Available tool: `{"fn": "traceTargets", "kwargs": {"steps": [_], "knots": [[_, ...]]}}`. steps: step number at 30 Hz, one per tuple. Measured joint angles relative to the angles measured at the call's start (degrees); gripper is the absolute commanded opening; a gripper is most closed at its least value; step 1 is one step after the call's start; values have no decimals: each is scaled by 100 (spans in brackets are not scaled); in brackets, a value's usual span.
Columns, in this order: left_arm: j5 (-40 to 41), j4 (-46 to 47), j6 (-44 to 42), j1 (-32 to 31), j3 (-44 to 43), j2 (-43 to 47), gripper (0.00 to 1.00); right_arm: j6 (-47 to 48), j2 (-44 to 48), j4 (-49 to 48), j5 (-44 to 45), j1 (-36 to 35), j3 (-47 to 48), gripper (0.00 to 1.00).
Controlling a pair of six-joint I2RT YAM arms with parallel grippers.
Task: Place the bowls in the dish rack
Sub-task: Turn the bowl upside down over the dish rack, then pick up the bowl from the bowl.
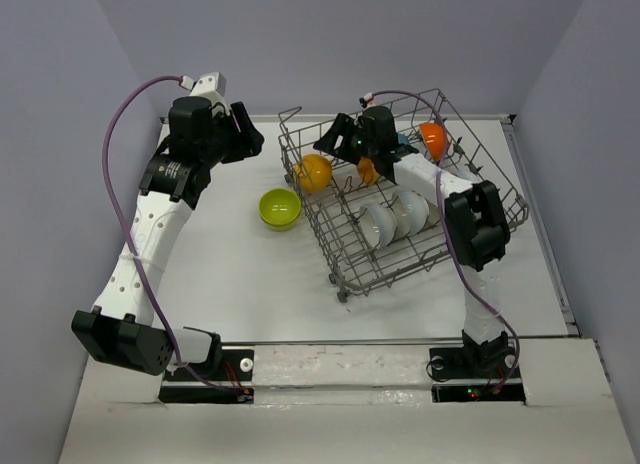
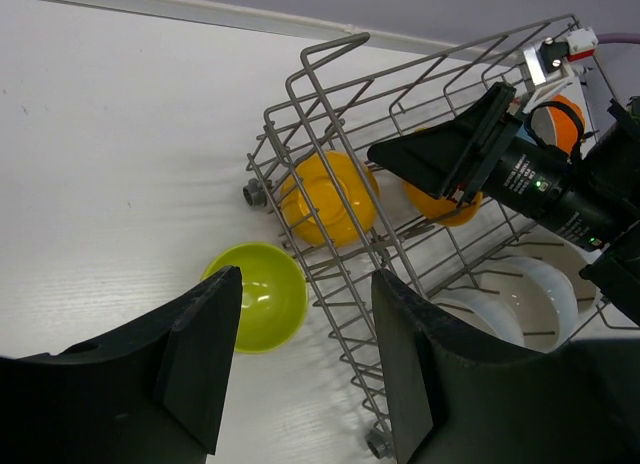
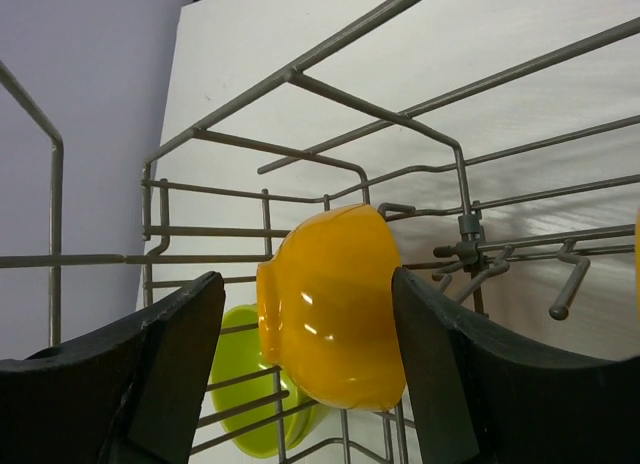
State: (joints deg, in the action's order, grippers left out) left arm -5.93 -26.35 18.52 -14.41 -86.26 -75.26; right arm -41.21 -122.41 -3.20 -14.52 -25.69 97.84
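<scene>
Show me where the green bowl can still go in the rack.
Free: the tines between the yellow bowl and the white bowls, along the rack's near-left side. Crowded: the far end, where the right arm reaches in by the orange bowls.

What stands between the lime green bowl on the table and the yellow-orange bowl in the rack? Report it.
Only the side wall of the grey wire dish rack: lime green round bowl outside, yellow-orange round bowl inside. Left wrist view.
</scene>
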Motion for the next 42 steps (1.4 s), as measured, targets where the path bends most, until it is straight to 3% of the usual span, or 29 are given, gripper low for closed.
{"fn": "traceTargets", "kwargs": {"steps": [8, 14, 17, 24, 34, 42], "knots": [[96, 50, 7, -13, 155, 13, 63, 772, 525, 625, 992, 61, 289, 75], [487, 96, 260, -13, 986, 232, 54, 1438, 1220, 1058, 1711, 101, 651, 78], [643, 129, 417, -11, 1451, 291, 44, 1775, 1725, 1204, 1950, 98, 831, 79], [835, 328, 675, -11, 2100, 264, 41, 2184, 2723, 1335, 1998, 28, 1338, 79], [951, 660, 835, -11, 2247, -605, 39, 2804, 2352, 1871, 1971, -984, 2031, 80], [990, 595, 789, -11, 1788, -1696, 39, 2973, 2155, 2247, 2079, -1025, 2031, 80]]}}
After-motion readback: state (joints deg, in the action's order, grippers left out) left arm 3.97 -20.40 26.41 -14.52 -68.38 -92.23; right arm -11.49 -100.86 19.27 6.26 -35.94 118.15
